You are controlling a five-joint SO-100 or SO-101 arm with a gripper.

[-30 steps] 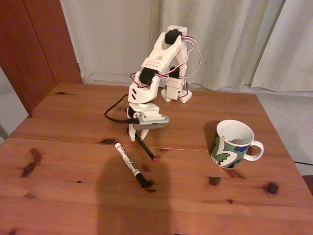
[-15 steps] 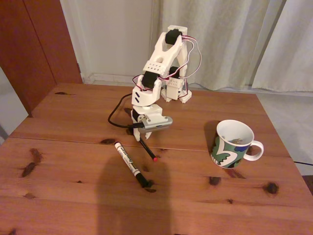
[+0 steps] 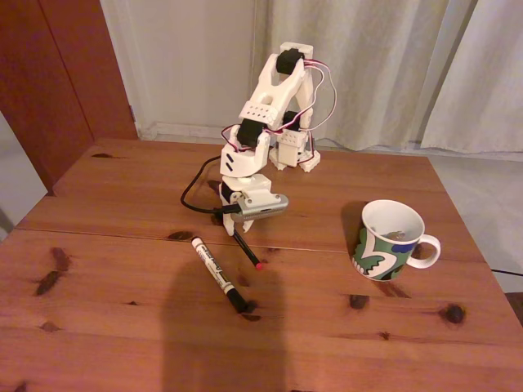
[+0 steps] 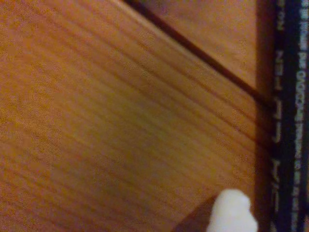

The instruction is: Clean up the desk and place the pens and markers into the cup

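Though blurred, grey lettering along black pen [image 4: 288,121].

A: What carries everything?
B: The desk [image 3: 106,327], reddish-brown planks with dark knots.
A: What lies on it?
B: 2 sticks: a thin black pen [image 3: 246,249] reaching out from under the gripper [image 3: 231,229], a white marker [image 3: 214,269] just beside it. The cup [image 3: 391,240] stands well apart, rightward in the fixed view.

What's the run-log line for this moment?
gripper: low over the black pen, closure unclear | white marker: flat on desk | cup: upright, right in fixed view
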